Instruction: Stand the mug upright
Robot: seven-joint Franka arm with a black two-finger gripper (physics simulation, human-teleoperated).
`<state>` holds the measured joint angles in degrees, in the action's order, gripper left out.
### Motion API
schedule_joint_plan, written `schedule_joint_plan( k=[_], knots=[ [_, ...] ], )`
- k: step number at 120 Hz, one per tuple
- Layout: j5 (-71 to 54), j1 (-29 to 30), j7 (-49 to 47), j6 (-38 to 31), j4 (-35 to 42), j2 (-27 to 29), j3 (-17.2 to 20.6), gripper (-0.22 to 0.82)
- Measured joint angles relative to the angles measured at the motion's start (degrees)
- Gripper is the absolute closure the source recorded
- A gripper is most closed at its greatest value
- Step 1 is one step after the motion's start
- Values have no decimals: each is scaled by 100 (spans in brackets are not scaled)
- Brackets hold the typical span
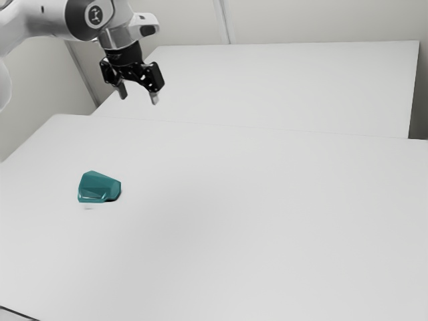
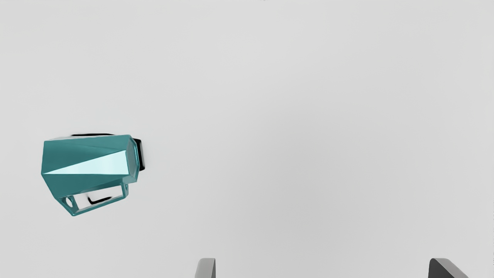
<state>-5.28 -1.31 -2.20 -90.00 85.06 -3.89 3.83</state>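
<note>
Mug (image 1: pixel 99 187) lies on its side on the white tabletop (image 1: pixel 234 234), not upright. It is teal and faceted, its flat planes meeting at sharp edges, and one long facet catches a bright, pale highlight. In the exterior view its broader end faces that view's left and its narrower end that view's right. The wrist view shows the angular handle (image 2: pixel 102 204) running along the mug's body, on the side toward the line of the fingers (image 2: pixel 206 268), with tabletop visible through its opening. Black patches mark the tabletop just beside the mug's narrower end and along the side across from the handle.

The gripper (image 1: pixel 138 98) is released and holds nothing: its two fingers stand wide apart with an empty gap between them. It hangs in the air, higher than the mug, well apart from it and off toward the exterior view's right, fingertips pointing down. The arm (image 1: pixel 47 23) reaches in above the mug's level from the exterior view's upper left. Beyond the mug, past the tabletop's far edge, lies another broad white surface (image 1: pixel 267 87), and a pale wall (image 1: pixel 321 20) stands behind that, farthest from the mug.
</note>
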Motion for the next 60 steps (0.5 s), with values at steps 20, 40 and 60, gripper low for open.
schedule_joint_plan(
  k=[20,40,60],
  knots=[
    [13,59,-21,-9,0,2,-11,0],
    [415,599,-25,-50,90,21,-13,0],
    [686,1273,-47,-85,266,38,-4,0]
  ],
)
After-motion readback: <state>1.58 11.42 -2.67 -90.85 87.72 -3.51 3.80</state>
